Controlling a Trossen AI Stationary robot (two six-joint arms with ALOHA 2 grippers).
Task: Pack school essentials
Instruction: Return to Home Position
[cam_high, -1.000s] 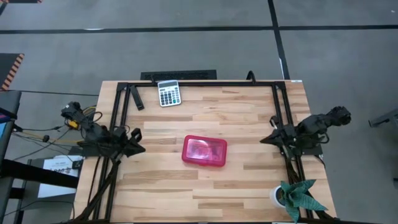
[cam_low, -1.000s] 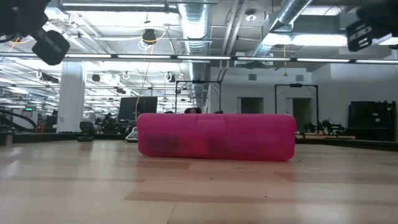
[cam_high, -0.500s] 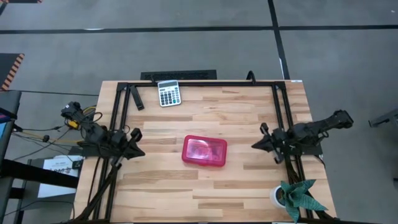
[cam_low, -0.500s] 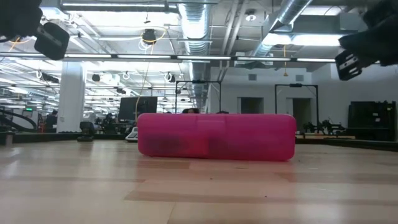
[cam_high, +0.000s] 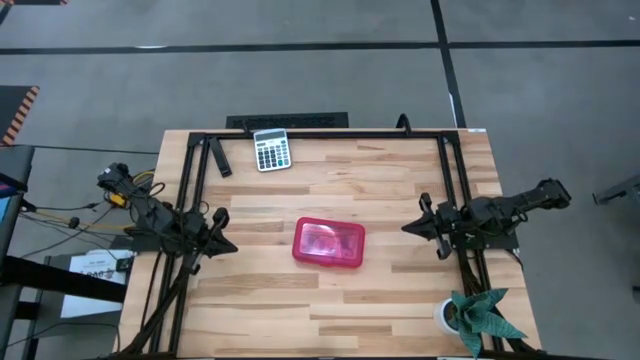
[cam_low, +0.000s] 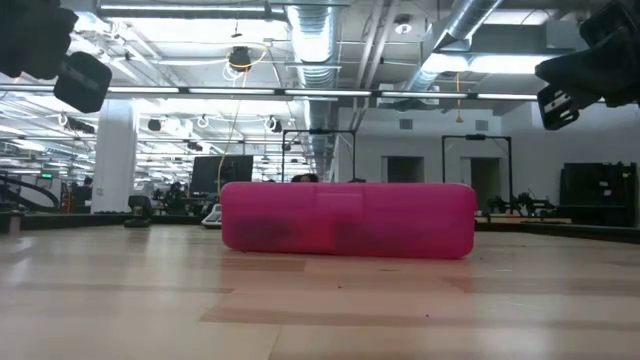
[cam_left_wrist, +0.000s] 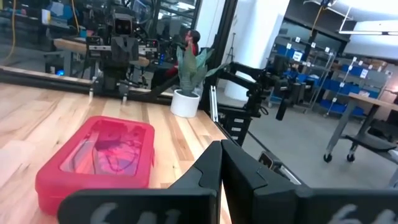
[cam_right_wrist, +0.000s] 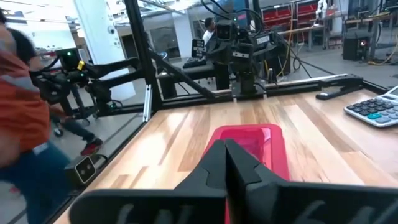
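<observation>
Case (cam_high: 328, 242) lid down, counter (cam_high: 400, 290) centre. Left jaws closed at left edge, right jaws closed at right edge (both empty). Calculator (cam_high: 271, 150) at far edge.

Robotics lab: exposed ducts (cam_low: 310, 40), storage racks (cam_left_wrist: 309, 68).

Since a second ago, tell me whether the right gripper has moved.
Yes. The right gripper has edged inward, closer to the red case, which stayed put.
</observation>
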